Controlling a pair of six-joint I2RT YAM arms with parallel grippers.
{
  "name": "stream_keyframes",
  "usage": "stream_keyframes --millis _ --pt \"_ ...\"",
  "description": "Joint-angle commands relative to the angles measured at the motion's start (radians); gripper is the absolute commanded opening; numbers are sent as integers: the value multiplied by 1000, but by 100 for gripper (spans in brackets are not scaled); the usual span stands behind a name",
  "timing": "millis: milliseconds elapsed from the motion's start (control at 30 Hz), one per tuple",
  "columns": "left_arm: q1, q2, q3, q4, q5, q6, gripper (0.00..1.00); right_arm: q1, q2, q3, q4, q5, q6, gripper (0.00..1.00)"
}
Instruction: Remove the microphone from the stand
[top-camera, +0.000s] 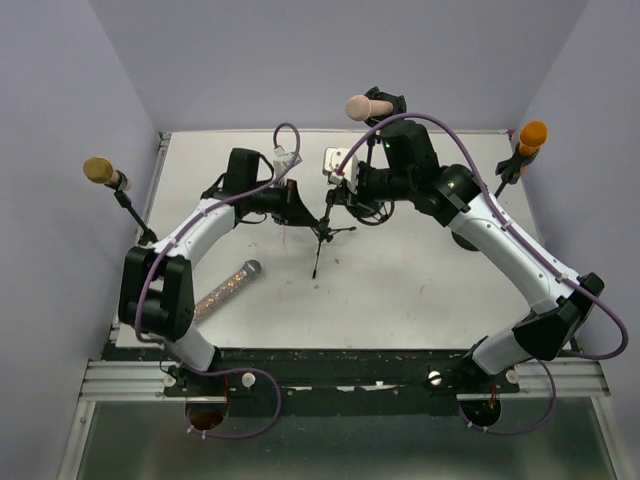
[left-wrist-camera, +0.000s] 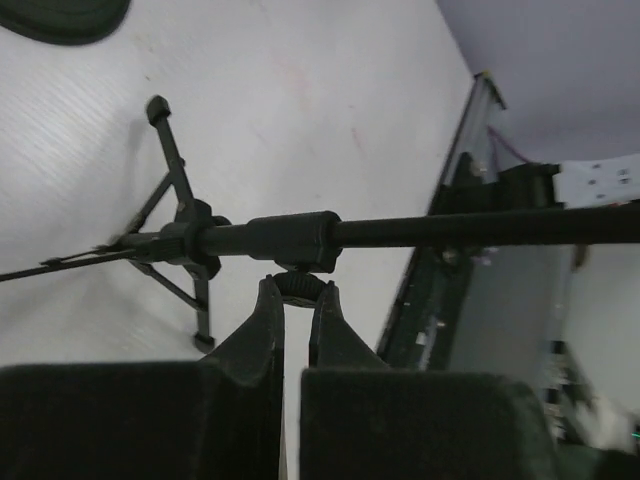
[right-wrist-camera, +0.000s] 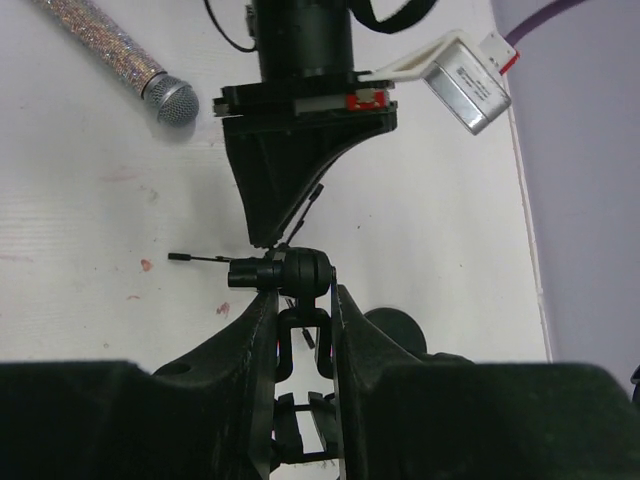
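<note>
A black tripod stand (top-camera: 321, 234) stands mid-table. Its clip (right-wrist-camera: 302, 330) holds no microphone. A silver glitter microphone (top-camera: 228, 287) lies flat on the table to the stand's near left, apart from both grippers; it also shows in the right wrist view (right-wrist-camera: 110, 55). My left gripper (top-camera: 293, 205) is shut on a small knob (left-wrist-camera: 297, 286) under the stand's pole (left-wrist-camera: 420, 230). My right gripper (top-camera: 337, 186) is shut on the clip, just below its round swivel joint (right-wrist-camera: 305, 272), facing the left gripper (right-wrist-camera: 300, 170).
Three other stands with microphones ring the table: a tan one (top-camera: 100, 171) at the left edge, a pink one (top-camera: 364, 106) at the back, an orange one (top-camera: 531, 134) at the right. Walls close the table on three sides.
</note>
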Motion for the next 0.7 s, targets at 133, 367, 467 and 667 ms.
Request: stream_keyframes --millis 133,367,467,667 --pt "47 237 -76 612 570 -1137 0 8 7 6 -2 -27 7 31" --pt "53 316 -73 318 640 -1100 21 9 10 6 -4 -18 14 31" --pt "64 301 -79 347 603 -1078 44 9 14 12 -5 -20 14 31" --pt "102 258 64 -171 497 -536 63 9 22 17 4 -20 18 31"
